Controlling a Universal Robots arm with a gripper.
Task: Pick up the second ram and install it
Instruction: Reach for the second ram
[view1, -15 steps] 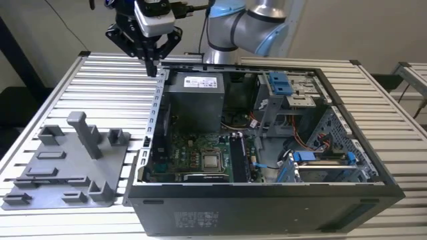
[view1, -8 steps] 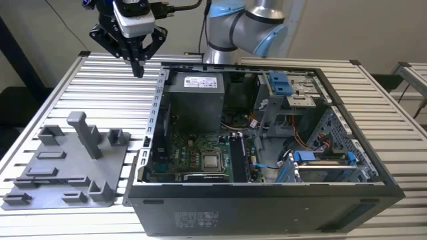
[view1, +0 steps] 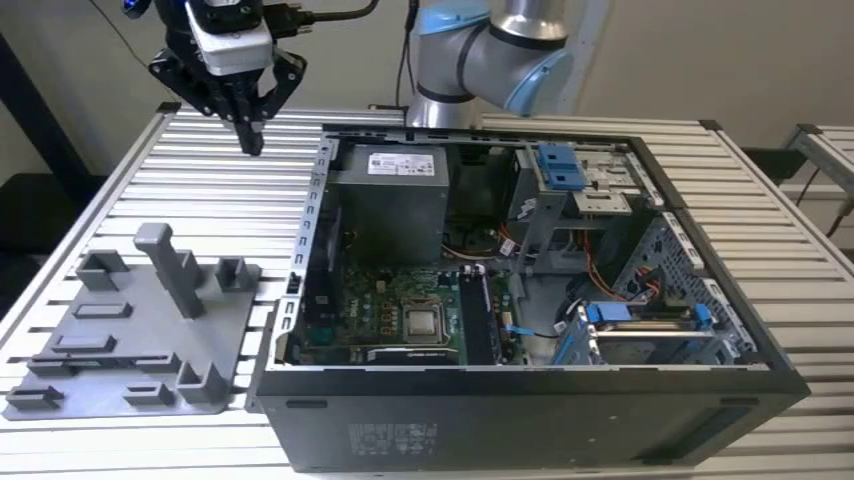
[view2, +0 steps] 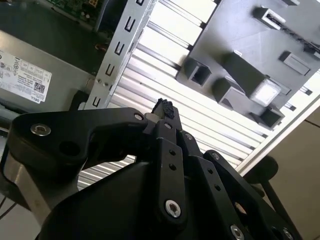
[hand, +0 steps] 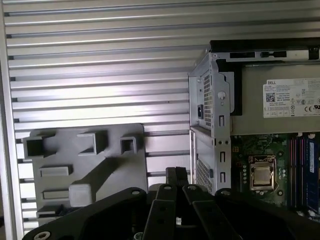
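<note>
At upper left the gripper (view1: 250, 143) hung clear of the case (view1: 534, 425), fingers pressed together on nothing, seemingly because the second ram (view1: 478, 315), a dark strip, still stood in the grey tray at lower left.

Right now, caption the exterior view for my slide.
Gripper hangs over the slatted table beside the open computer case, grey holder plate nearby.

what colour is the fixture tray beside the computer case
Plain grey fixture tray, no pattern; it shows best in the exterior view.
</note>
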